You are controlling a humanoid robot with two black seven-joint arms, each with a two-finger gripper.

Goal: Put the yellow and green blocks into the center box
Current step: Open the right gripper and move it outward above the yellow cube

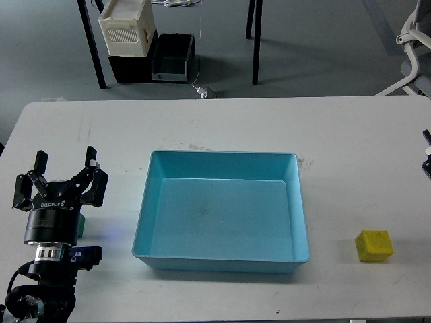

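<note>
The left end effector [64, 161] stands with fingers spread near the tabletop's [350, 148] left edge, the green block [81, 224] mostly hidden just beneath its body. The blue box [221, 210] sits mid-tabletop to its right. The yellow block [374, 245] lies well apart, toward the front right corner. Only a sliver of the right end effector [427, 158] shows at the right edge; its state I cannot tell.

The robot's left arm [48, 269] rises from the lower left corner of the frame, its black wrist upright and its left gripper [64, 163] spread wide, fingertips pointing toward the top of the picture. At the far right edge, about mid-height, only a sliver of the right gripper [427, 158] shows, too little to read its fingers.
</note>
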